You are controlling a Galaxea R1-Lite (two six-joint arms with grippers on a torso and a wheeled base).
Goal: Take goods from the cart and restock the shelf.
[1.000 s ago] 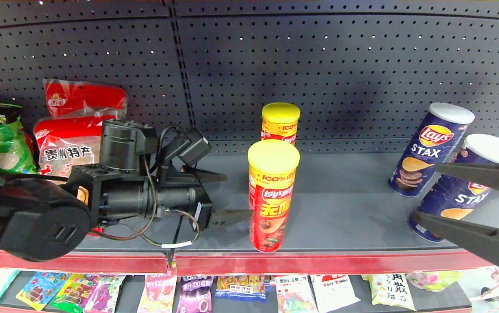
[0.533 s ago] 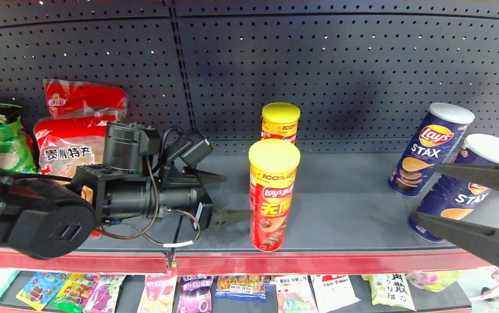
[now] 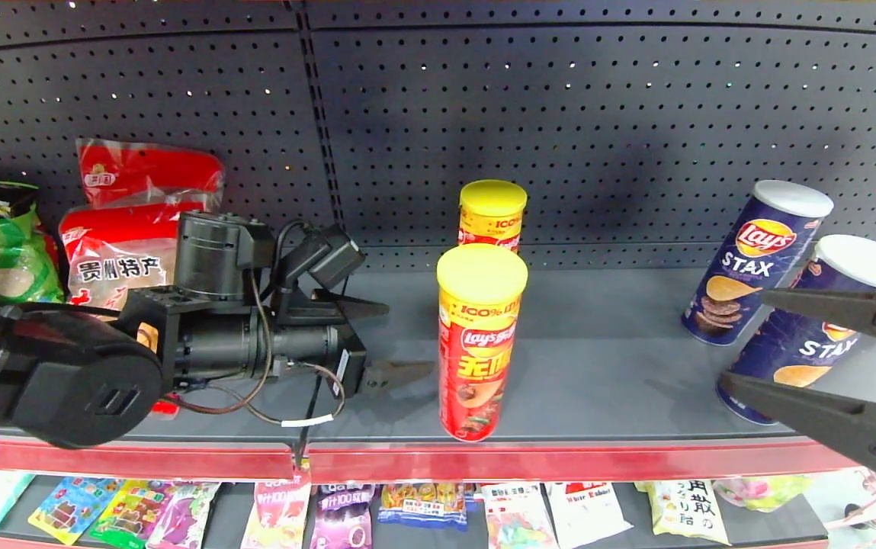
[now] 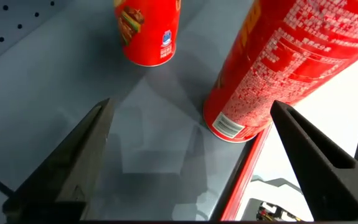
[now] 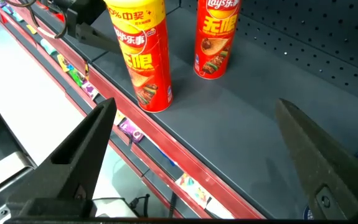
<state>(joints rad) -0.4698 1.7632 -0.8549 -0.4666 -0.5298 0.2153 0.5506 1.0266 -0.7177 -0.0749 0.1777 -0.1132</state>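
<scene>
Red, yellow-lidded cardboard crisp tube (image 3: 481, 343) stands upright just ahead of the spread left gripper (image 3: 409, 338). Left wrist view: its base lies just past the parted jaws. Right wrist view: right gripper (image 5: 195, 102) gapes, tube well beyond. Likely light, slick, crushable; clasp mid-body.

Left end of shelf (image 3: 605, 366): red snack bags (image 3: 113, 259), green bag (image 3: 14, 263), against pegboard (image 3: 559, 114). Right end: two blue cans (image 3: 758, 263), white lids. Below shelf: small packets (image 3: 399, 503) in row.

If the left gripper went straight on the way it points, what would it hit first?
Probably the front red chip can, standing just ahead of the left gripper's open fingers; depth is unclear, so it might only clip its side.
</scene>
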